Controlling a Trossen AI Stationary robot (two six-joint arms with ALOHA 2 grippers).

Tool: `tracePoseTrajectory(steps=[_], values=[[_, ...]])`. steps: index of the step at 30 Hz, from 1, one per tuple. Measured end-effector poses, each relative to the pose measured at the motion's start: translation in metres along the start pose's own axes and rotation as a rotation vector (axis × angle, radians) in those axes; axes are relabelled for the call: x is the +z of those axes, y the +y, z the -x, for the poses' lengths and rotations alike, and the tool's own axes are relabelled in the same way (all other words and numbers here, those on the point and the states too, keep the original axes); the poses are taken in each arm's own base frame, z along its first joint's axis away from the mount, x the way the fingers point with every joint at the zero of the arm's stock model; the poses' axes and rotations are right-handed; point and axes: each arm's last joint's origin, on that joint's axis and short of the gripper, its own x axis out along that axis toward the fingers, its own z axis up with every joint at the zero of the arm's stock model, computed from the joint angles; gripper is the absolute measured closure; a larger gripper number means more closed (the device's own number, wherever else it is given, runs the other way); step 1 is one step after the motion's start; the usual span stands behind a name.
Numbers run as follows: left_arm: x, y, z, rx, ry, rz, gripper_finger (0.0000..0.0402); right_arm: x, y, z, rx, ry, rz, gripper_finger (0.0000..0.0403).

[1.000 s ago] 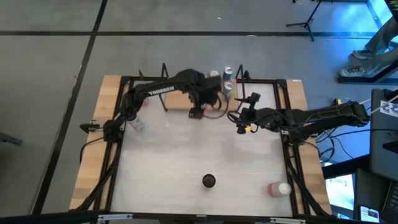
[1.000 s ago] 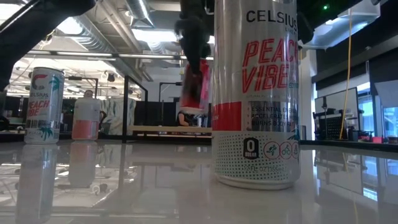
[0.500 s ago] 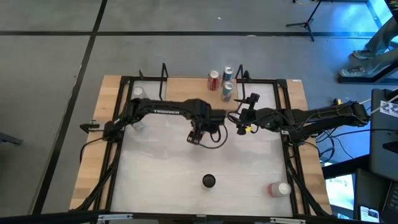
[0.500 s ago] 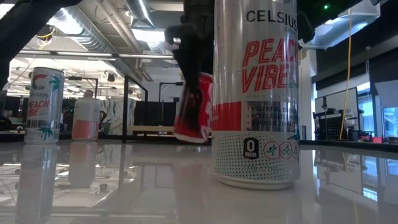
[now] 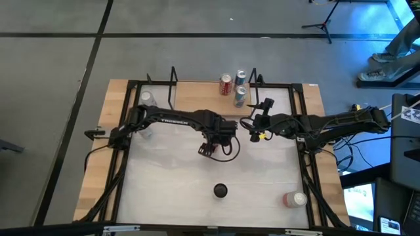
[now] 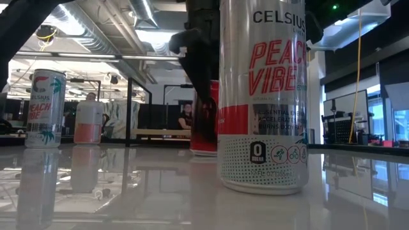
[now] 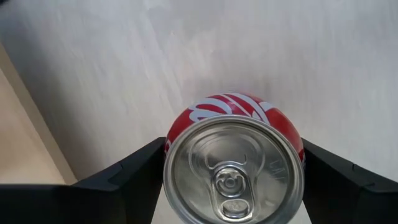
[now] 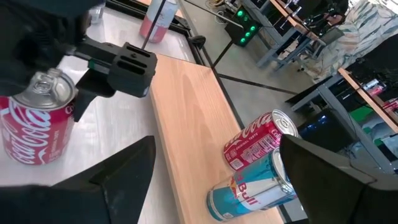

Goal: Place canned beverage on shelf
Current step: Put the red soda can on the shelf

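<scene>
Red cola can [image 7: 233, 171] sits pinched in the left gripper [image 5: 208, 149]; three cans stand on the far shelf [image 5: 197, 88]; right gripper [image 5: 256, 124] hovers spread.

overhead view straight down, low view level across tabletop, left wrist view close on red can [image 7: 233, 174], right wrist view across at shelf cans

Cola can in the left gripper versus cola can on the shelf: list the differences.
The held cola can is over the white tabletop; the shelf cola can stands on the wooden shelf. The held cola can is clamped by the left gripper; the shelf cola can is free, beside a blue can. Both are red.
</scene>
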Motion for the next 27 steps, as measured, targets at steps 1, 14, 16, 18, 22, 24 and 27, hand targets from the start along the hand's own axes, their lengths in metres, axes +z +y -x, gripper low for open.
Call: tracePoseTrajectory(steps=[1,14,16,18,22,24,27], values=[[-0.002,-0.001,0.001,0.002,0.001,0.006,0.0112,0.000,0.000,0.000,0.000,0.000,0.001,0.0065],[-0.047,-0.015,0.007,0.023,-0.104,0.110,0.0114,0.003,0.000,0.000,0.037,-0.040,-0.008,0.0065],[-0.051,-0.017,0.007,0.023,-0.101,0.114,0.0113,0.005,0.000,0.000,0.043,-0.062,-0.018,0.0065],[-0.051,-0.017,0.008,0.028,-0.110,0.122,0.0113,0.006,0.000,0.000,0.055,-0.075,-0.023,0.0065],[-0.049,-0.017,0.010,0.028,-0.123,0.132,0.0112,0.007,0.000,0.000,0.057,-0.079,-0.022,0.0065],[-0.049,-0.017,0.011,0.028,-0.127,0.131,0.0112,0.007,0.000,0.000,0.058,-0.078,-0.021,0.0065],[-0.049,-0.017,0.011,0.029,-0.128,0.130,0.0112,0.007,0.000,0.000,0.058,-0.077,-0.020,0.0065]])
